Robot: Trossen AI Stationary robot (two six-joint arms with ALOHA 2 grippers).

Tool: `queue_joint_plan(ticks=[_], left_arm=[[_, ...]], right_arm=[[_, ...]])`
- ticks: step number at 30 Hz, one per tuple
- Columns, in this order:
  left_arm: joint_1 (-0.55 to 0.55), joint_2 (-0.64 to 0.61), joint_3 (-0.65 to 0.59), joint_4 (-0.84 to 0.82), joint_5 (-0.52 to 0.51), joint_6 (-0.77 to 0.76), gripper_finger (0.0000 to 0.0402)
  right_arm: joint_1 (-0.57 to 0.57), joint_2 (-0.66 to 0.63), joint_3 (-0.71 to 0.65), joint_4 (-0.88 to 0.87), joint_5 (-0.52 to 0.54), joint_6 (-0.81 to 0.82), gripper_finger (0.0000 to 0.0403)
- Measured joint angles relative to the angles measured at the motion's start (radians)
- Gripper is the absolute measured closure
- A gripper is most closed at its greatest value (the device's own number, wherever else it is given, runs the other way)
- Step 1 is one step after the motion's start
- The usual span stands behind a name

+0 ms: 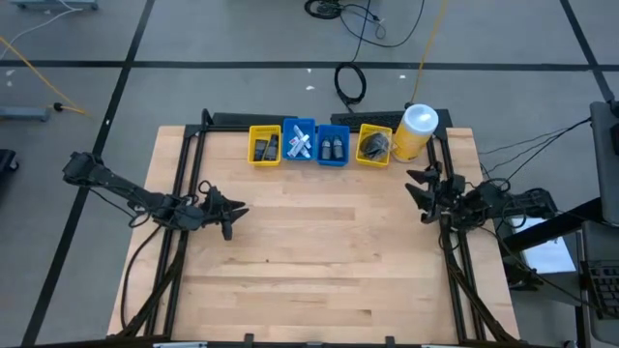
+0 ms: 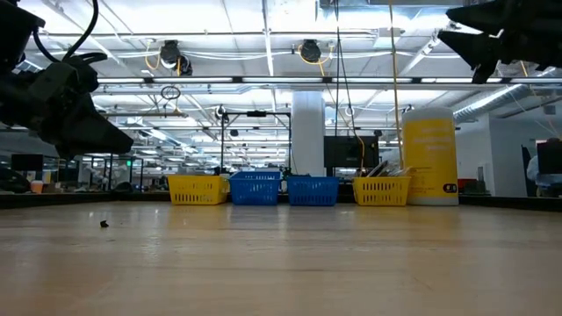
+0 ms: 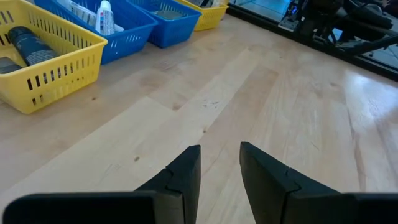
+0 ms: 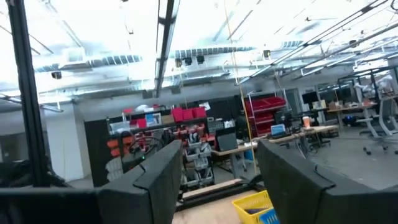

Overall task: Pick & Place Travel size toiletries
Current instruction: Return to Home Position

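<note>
The toiletries in view all lay in the four bins lined along the far edge of the table (image 1: 309, 271). A dark bottle (image 3: 31, 45) lay in the left yellow bin (image 3: 62, 71), and white tubes (image 3: 106, 15) lay in the first blue bin (image 3: 127, 36) beside it. Small dark bottles (image 1: 332, 148) stood in the second blue bin (image 1: 320, 155), and dark items too small to name sat in the right yellow bin (image 2: 381, 191), just beside the big yellow canister (image 2: 430, 162). The left gripper (image 3: 221, 165) hung over the bare wood near the table's left side, well apart from the bins. Its fingers were parted by a modest gap with nothing between them. The right gripper (image 4: 217, 180) was raised near the right edge and pointed out at the room. Its fingers were spread wider and were likewise empty. The sorting looked finished, so the job in hand appeared to be parking both arms. To do that well, each arm should lift before it folds back, so that no finger drags on the wood. The right arm should swing clear of the canister and the nearest bin, so as not to nudge what was already sorted. Both arms should travel slowly and keep to their own sides. A tiny dark speck (image 2: 104, 223) lay on the wood, too small to identify, and it needed no handling.
</note>
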Motion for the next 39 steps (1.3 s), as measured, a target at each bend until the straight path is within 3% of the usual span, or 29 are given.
queue_joint_plan(ticks=[39], left_arm=[[0.000,0.001,0.000,0.006,0.000,0.000,0.0288]], right_arm=[[-0.016,0.002,0.000,-0.012,0.000,0.000,0.0202]])
